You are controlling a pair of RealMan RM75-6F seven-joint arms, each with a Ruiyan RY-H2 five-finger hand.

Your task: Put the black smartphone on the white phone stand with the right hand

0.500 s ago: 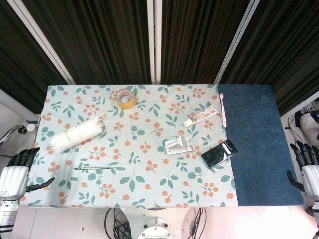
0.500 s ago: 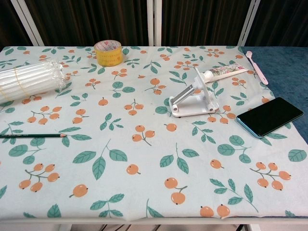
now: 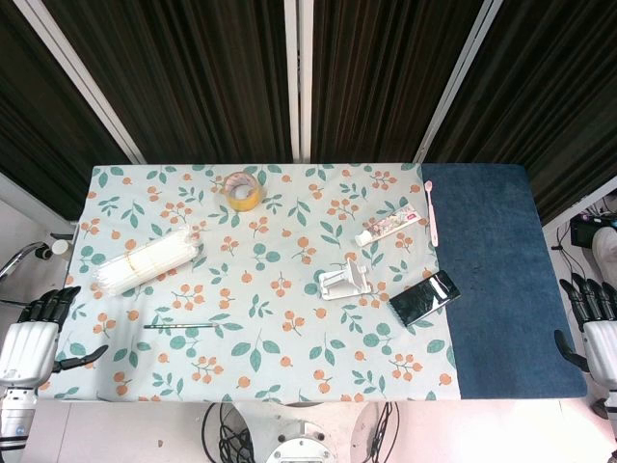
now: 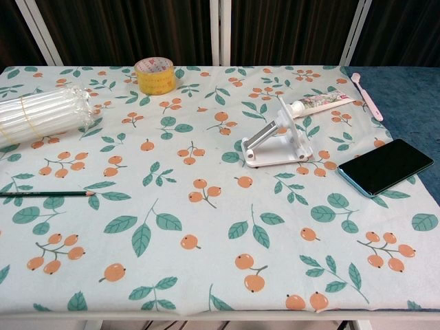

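Observation:
The black smartphone [image 3: 424, 297] [image 4: 386, 166] lies flat, screen up, where the flowered cloth meets the blue cloth. Just to its left stands the white phone stand [image 3: 344, 281] [image 4: 276, 138], with nothing on it. My right hand [image 3: 594, 323] hangs off the table's right edge, far from the phone, fingers apart and holding nothing. My left hand [image 3: 32, 338] sits off the left edge, also with fingers spread and nothing in it. Neither hand shows in the chest view.
A toothpaste tube [image 3: 388, 227] and a pink toothbrush [image 3: 430, 211] lie behind the stand. A roll of yellow tape [image 3: 242, 190] sits at the back, a bundle of white straws [image 3: 149, 260] at the left, a pencil [image 3: 179, 326] near the front left.
My right hand has stayed in place at the frame's edge. The objects on the table have not moved.

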